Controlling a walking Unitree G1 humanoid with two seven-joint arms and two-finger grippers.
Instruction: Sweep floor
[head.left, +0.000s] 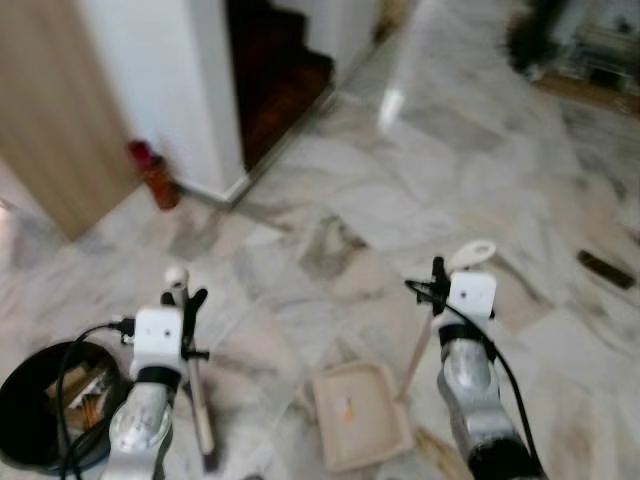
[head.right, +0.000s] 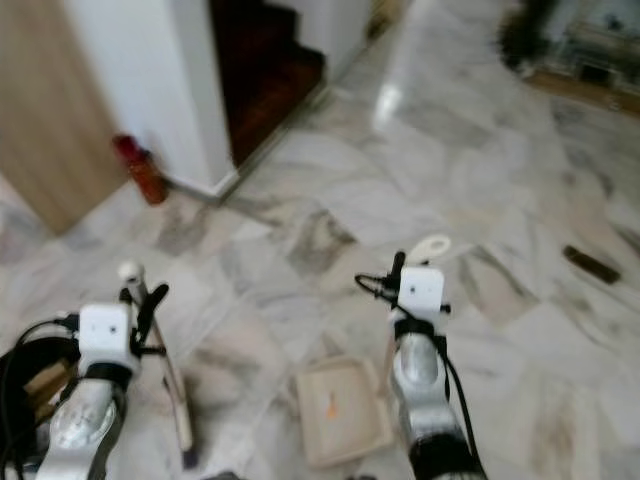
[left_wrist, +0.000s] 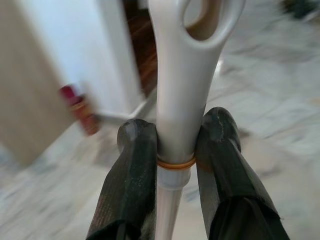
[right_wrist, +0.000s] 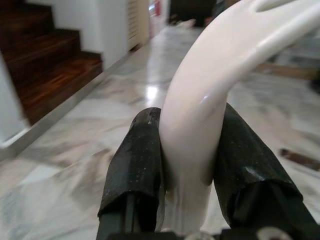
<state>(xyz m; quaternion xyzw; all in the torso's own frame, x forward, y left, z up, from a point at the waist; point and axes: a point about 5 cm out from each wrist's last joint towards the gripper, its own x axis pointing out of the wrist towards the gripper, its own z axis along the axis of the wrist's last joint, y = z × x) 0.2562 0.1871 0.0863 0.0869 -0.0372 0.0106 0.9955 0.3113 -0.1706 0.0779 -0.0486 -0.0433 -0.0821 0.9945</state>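
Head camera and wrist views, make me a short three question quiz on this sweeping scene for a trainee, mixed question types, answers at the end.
1. True or false: the right gripper is shut on the dustpan handle.
2. What does the left gripper hold? A) a mop B) the broom handle C) nothing
3. Fill in: the dustpan sits on the marble floor with a small ____ scrap in it.

Key: 1 true; 2 B; 3 orange.

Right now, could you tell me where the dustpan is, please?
The dustpan lies on the marble floor low in the head views, between the two arms, its handle held by the right gripper.
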